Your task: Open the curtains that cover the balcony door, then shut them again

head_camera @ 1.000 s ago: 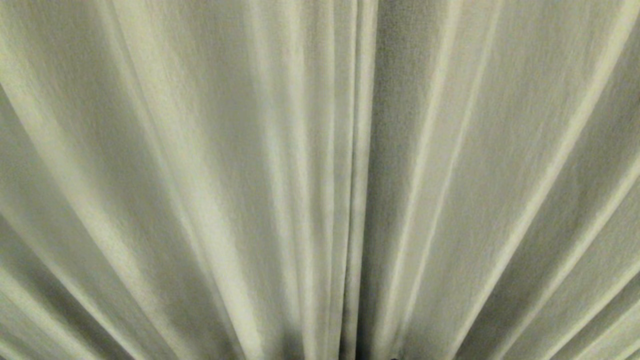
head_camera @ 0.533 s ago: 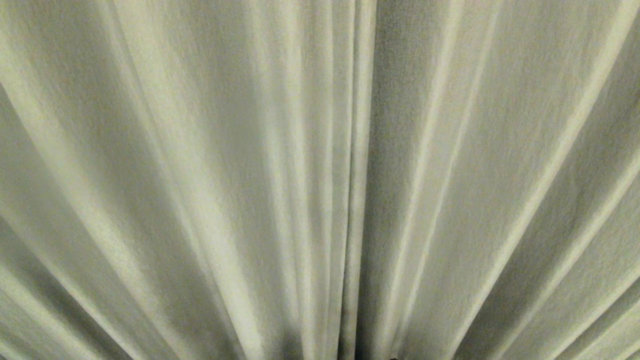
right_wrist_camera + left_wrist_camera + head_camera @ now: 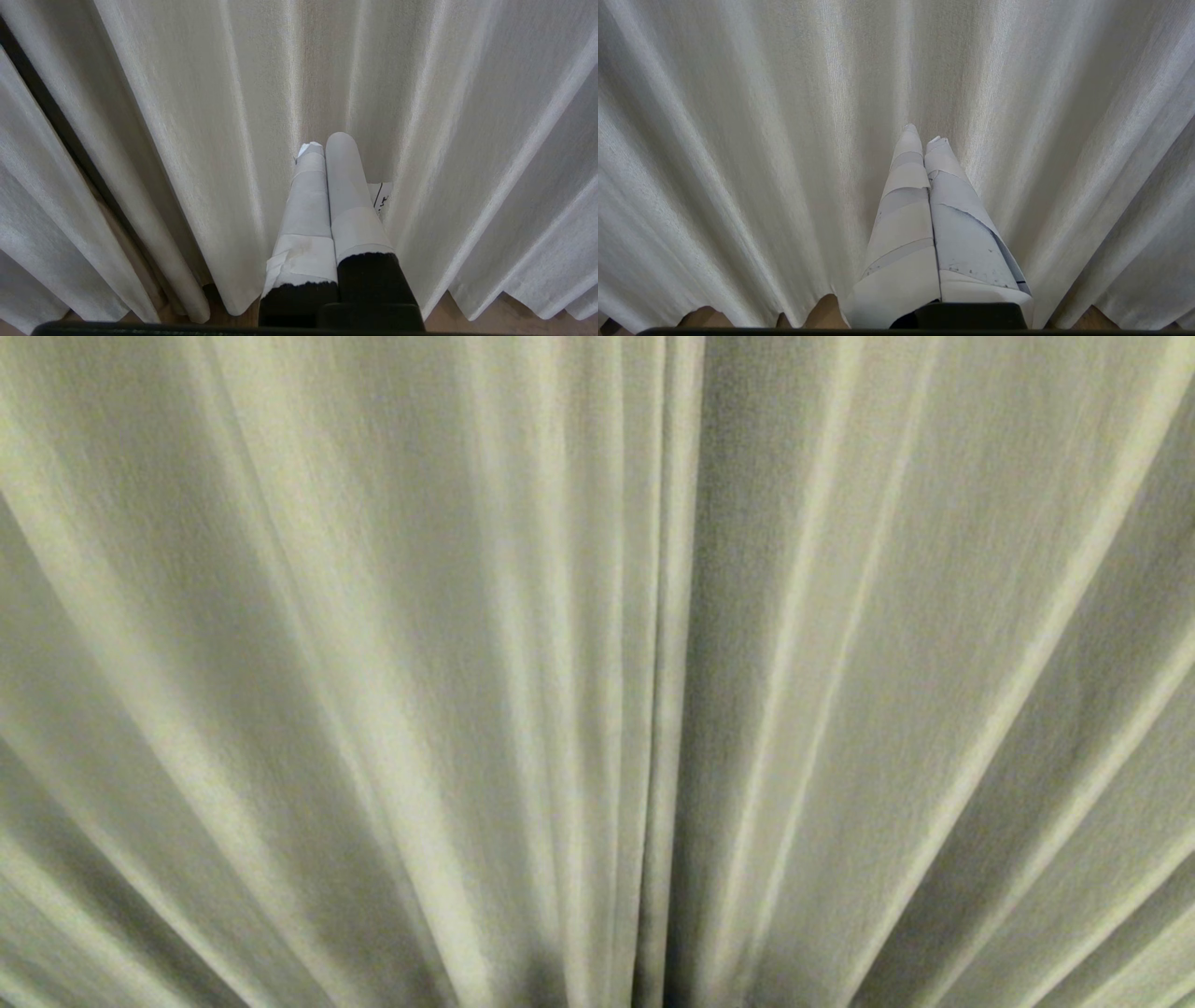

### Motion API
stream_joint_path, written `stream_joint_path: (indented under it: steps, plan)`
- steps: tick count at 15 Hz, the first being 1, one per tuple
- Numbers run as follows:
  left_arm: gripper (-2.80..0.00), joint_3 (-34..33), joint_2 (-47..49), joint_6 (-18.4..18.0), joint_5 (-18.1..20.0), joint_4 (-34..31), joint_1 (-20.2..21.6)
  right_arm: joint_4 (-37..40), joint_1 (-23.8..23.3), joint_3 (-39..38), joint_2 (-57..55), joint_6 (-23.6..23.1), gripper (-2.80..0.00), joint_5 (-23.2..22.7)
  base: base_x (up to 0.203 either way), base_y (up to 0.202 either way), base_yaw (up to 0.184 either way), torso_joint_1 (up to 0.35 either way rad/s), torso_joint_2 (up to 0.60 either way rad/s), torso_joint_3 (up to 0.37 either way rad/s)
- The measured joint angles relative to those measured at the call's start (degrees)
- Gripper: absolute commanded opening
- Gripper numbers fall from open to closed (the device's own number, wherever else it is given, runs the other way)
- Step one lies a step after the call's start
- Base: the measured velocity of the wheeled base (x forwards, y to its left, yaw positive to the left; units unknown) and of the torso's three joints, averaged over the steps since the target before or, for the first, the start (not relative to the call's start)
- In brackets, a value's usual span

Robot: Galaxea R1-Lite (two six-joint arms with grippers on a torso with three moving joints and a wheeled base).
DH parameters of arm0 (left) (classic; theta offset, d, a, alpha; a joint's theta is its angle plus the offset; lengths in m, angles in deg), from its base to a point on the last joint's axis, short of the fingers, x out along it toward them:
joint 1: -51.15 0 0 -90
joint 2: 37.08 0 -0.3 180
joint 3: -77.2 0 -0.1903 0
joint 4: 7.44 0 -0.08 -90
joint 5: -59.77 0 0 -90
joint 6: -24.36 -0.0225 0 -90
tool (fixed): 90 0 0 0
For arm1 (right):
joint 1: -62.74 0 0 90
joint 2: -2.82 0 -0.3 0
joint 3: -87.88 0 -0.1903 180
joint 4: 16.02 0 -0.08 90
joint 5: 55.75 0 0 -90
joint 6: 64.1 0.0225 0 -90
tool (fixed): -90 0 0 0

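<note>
The cream pleated curtains [image 3: 373,672] fill the whole head view, drawn together, and their two hemmed edges meet at a seam [image 3: 665,709] just right of centre. The balcony door is hidden behind them. Neither arm shows in the head view. In the left wrist view my left gripper [image 3: 922,134], wrapped in pale tape, is shut and empty and points at a fold of curtain [image 3: 784,140] near its hem. My right gripper [image 3: 324,142], also taped, is shut and empty in front of the other panel [image 3: 444,140]. A dark gap [image 3: 51,116] runs between the panels there.
Brown wooden floor [image 3: 826,312] shows under the scalloped hem in the left wrist view, and the same floor [image 3: 486,312] under the hem in the right wrist view. A small white label [image 3: 382,196] hangs on the fabric beside the right fingers.
</note>
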Motion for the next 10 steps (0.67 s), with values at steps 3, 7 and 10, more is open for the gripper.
stream_joint_path:
  steps: [3, 7, 10]
  plan:
    - [-2.8, 0.0, 0.0, 0.02, 0.0, 0.0, 0.02, 0.07, 0.0, 0.0, 0.0, -0.67, -2.8, -0.2, 0.0, 0.0, 0.0, 0.0, 0.0, 0.0]
    - [-2.8, 0.0, 0.0, 0.0, 0.0, 0.0, 0.0, 0.17, -0.04, 0.01, 0.0, -1.34, -2.8, -0.28, 0.0, 0.0, 0.0, 0.0, 0.0, 0.0]
    - [-2.8, 0.0, 0.0, 0.0, 0.0, 0.0, 0.02, 0.0, 0.02, 0.01, 0.0, 0.1, -2.8, -0.05, 0.0, 0.0, 0.0, 0.0, 0.0, 0.0]
